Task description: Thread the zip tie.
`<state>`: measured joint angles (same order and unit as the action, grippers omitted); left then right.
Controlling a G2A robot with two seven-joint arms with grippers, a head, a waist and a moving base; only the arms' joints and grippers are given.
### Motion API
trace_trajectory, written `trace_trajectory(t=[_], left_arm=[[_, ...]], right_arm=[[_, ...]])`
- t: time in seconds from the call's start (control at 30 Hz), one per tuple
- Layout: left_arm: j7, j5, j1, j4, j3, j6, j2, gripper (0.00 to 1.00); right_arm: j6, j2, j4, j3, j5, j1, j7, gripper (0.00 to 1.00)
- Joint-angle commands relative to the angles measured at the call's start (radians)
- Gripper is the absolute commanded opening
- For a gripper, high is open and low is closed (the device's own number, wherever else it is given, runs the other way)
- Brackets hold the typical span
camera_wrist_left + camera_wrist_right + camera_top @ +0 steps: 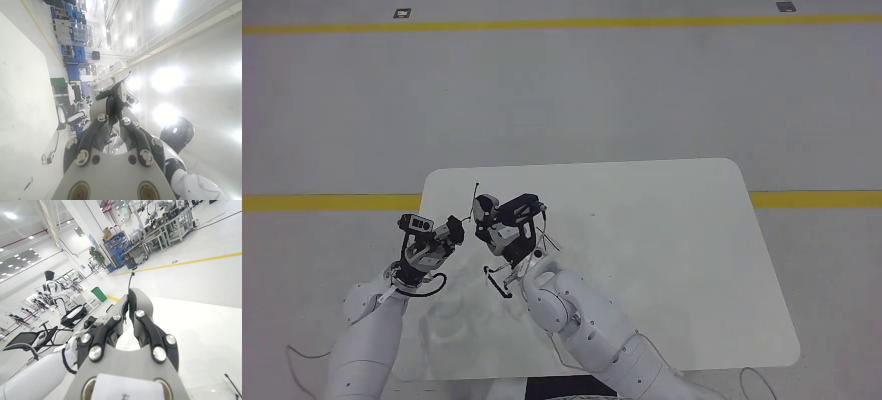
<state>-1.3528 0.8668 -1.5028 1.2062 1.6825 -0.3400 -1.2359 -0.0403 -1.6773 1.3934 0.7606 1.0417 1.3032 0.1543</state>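
Plainly the zip tie [130, 283] is off the table [662, 260], pinched between the closed fingers of the right gripper [129, 302]. Its thin black strap sticks out past the fingertips, with the small square head at the far end. From above, the strap shows as a fine dark line rising from where the two grippers meet, over the table's left part. The left gripper [113, 94] sits tip to tip with the right one, its fingers drawn together. Whether it also clamps part of the strap cannot be told. In the right wrist view, another thin black strip [226, 375] lies flat on the tabletop, apart from both grippers.
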Motion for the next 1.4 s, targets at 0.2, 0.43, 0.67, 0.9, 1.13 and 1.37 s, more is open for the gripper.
trace_trajectory(t=[0.2, 0.43, 0.67, 0.9, 1.13, 1.37], left_arm=[[0.000, 0.000, 0.000, 0.000, 0.000, 0.000, 0.000, 0.00], [0.000, 0.000, 0.000, 0.000, 0.000, 0.000, 0.000, 0.00], [0.000, 0.000, 0.000, 0.000, 0.000, 0.000, 0.000, 0.00], [0.000, 0.000, 0.000, 0.000, 0.000, 0.000, 0.000, 0.00], [0.000, 0.000, 0.000, 0.000, 0.000, 0.000, 0.000, 0.00], [0.000, 0.000, 0.000, 0.000, 0.000, 0.000, 0.000, 0.00]], right_arm=[[-0.019, -0.002, -0.016, -0.005, -0.009, -0.007, -0.021, 0.00], [-0.020, -0.002, -0.023, -0.004, -0.009, -0.009, -0.032, 0.00], [-0.020, -0.002, -0.025, -0.001, -0.009, -0.006, -0.032, 0.00], [-0.027, -0.002, -0.019, 0.003, -0.014, -0.005, -0.012, 1.00], [-0.031, 0.002, 0.006, 0.024, -0.005, 0.002, 0.024, 1.00], [-0.060, 0.028, 0.065, 0.085, 0.073, 0.046, 0.073, 1.00]])
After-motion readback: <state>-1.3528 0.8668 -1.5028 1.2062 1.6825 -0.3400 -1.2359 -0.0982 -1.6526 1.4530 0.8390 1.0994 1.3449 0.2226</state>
